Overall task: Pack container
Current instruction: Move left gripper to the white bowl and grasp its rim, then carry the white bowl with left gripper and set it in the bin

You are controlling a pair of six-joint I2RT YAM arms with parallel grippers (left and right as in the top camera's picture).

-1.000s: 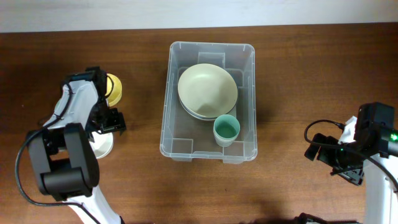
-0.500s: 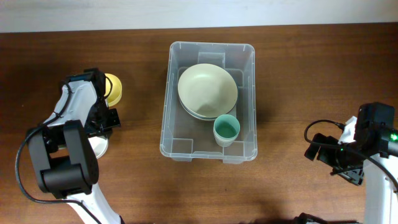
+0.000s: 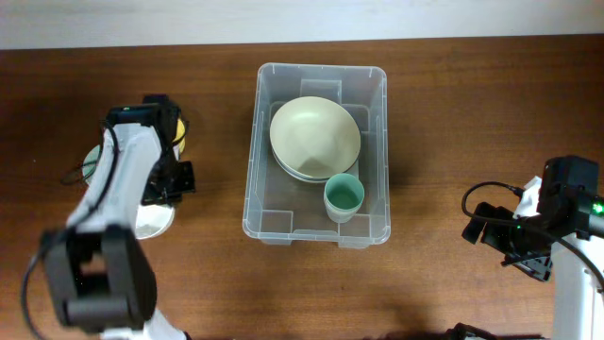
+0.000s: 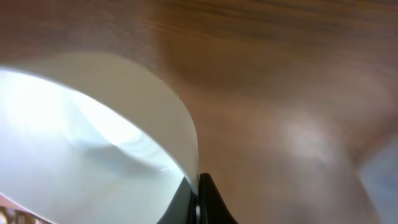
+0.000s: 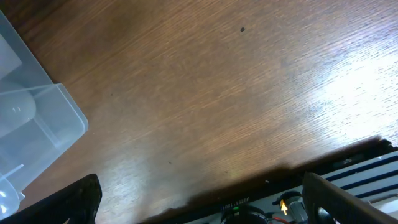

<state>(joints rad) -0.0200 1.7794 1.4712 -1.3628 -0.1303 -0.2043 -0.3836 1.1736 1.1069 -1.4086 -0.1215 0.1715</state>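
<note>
Left gripper (image 4: 198,202): fingers clamped on white bowl (image 4: 93,143) rim, left of container (image 3: 253,151). Right gripper (image 5: 202,200): fingers wide, empty, right of container.

A dark brown wooden table (image 3: 453,113) fills the scene, its grain running lengthwise and soft glare brightening part of the wood. A pale band (image 3: 302,19) lines the far edge.

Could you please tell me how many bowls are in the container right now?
2: a cream bowl on top and a paler bowl stacked beneath it, both in the container; more could be hidden underneath.
</note>
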